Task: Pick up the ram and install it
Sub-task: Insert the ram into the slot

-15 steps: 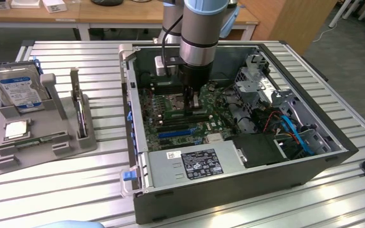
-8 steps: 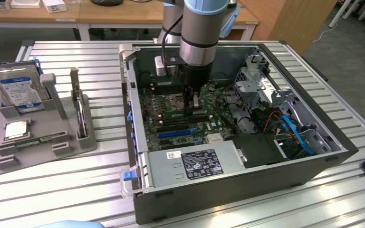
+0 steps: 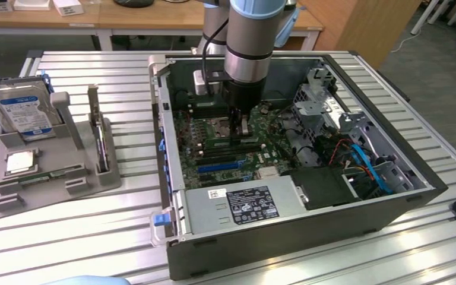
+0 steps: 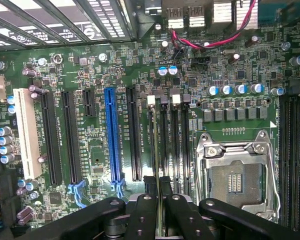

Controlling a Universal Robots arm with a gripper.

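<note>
The ram [image 4: 155,150] is seen edge-on as a thin green strip between my two black fingers [image 4: 149,210], running along the outermost of the memory slots [image 4: 172,145] beside the empty CPU socket [image 4: 235,172]. My gripper [image 4: 157,200] is shut on the ram. In the exterior view the gripper [image 3: 241,119] reaches down into the open computer case [image 3: 291,237], and the ram [image 3: 244,129] hangs upright from it just over the green motherboard [image 3: 212,148]. Whether the stick's lower edge touches the slot is hidden.
A grey parts holder [image 3: 85,178] stands on the slatted table at the exterior view's left, with the blue-labelled hard drive [image 3: 24,113] and a square silver CPU chip [image 3: 21,161]. Inside the case are the power supply [image 3: 244,205], drive cage [image 3: 323,101] and blue cables [image 3: 367,166].
</note>
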